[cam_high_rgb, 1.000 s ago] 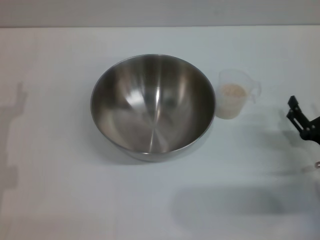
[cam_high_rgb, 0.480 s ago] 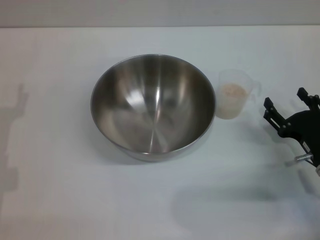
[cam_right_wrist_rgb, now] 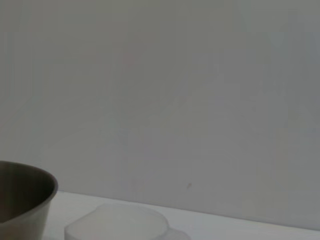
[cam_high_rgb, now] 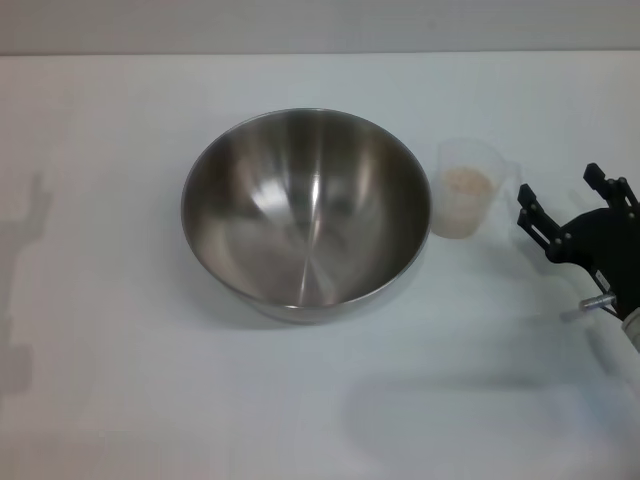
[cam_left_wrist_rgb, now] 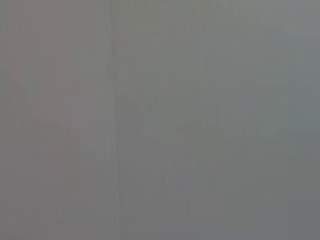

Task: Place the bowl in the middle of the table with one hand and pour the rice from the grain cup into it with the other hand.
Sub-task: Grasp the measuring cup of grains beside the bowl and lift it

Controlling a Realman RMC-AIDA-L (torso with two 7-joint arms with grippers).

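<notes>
My right gripper (cam_high_rgb: 568, 212) hovers over the table (cam_high_rgb: 120, 380) with its fingers spread wide, holding nothing. The grain cup (cam_high_rgb: 468, 187) stands just beyond its fingertips, apparently not touching them, handle toward me. The rice (cam_high_rgb: 466, 183) fills its lower part. The bowl (cam_high_rgb: 305, 210) sits past the cup, upright and close beside it. My left gripper is out of sight.
</notes>
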